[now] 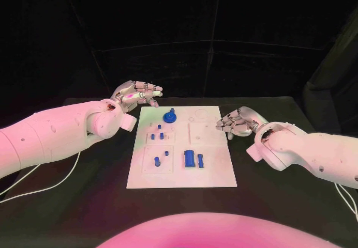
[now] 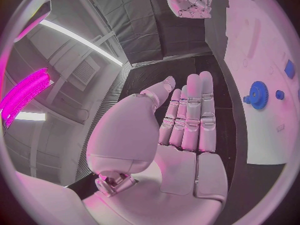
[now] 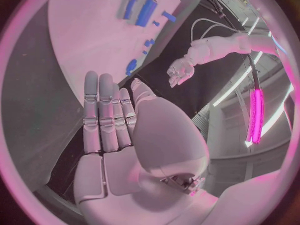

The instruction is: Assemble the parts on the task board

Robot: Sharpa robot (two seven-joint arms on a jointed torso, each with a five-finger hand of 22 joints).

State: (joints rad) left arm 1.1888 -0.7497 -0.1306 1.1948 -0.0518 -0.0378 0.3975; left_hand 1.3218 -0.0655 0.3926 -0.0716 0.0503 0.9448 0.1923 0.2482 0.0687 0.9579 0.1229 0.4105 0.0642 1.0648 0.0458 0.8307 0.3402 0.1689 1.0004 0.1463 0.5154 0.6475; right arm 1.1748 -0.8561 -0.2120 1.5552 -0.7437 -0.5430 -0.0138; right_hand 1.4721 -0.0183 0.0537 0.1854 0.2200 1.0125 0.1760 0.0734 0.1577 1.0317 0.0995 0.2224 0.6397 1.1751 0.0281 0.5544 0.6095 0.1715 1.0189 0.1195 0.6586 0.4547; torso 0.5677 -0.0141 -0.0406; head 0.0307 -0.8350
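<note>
1. Head view: the task board [image 1: 216, 173] lies in the middle of the black bench [image 1: 291, 206], and I place everything else from it.
2. My left robot hand [image 1: 136, 95] hangs just beyond the board's far left corner, off its edge and touching nothing. The left wrist view shows its fingers [image 2: 190, 116] straight and side by side with the thumb set a little apart; it holds nothing.
3. My right robot hand [image 1: 236, 122] hovers at the board's right edge, about level with the board's upper middle. The right wrist view shows its fingers [image 3: 106, 116] straight and close together over the bench, with nothing in them.
4. A blue gear [image 1: 170, 117] stands near the board's far end, left of centre; it is the part nearest my left robot hand, though apart from it. In the left wrist view the same gear [image 2: 258, 95] sits on the board to the right of my fingers.
5. Small blue pegs [image 1: 160, 135] stand at the board's left middle.
6. A longer blue block [image 1: 189, 158] lies toward the board's near end, with a slimmer blue piece [image 1: 201, 161] just beside it. Both lie well apart from my right robot hand.
</note>
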